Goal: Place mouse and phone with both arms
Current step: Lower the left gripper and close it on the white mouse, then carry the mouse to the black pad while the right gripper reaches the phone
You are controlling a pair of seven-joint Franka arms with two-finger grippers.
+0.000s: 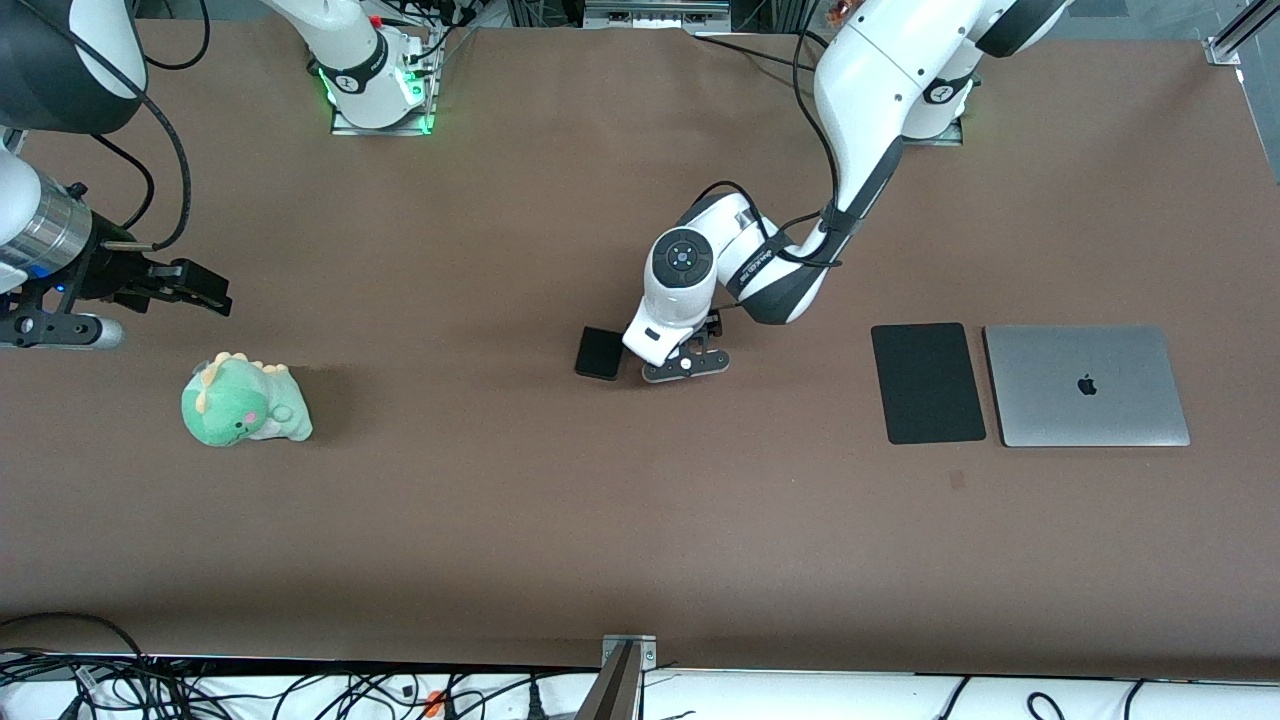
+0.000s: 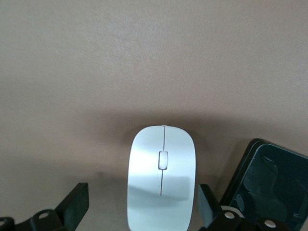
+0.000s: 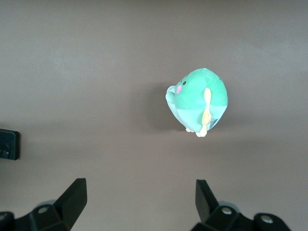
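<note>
The white mouse lies on the brown table between the spread fingers of my left gripper. The fingers stand on either side of it and do not press on it. In the front view the left gripper is low at the table's middle and hides the mouse. The black phone lies flat right beside it, toward the right arm's end; it also shows in the left wrist view. My right gripper is open and empty in the air at the right arm's end; its fingers are spread wide.
A green plush dinosaur sits on the table near the right gripper and shows in the right wrist view. A thin black mouse pad and a shut grey laptop lie side by side toward the left arm's end.
</note>
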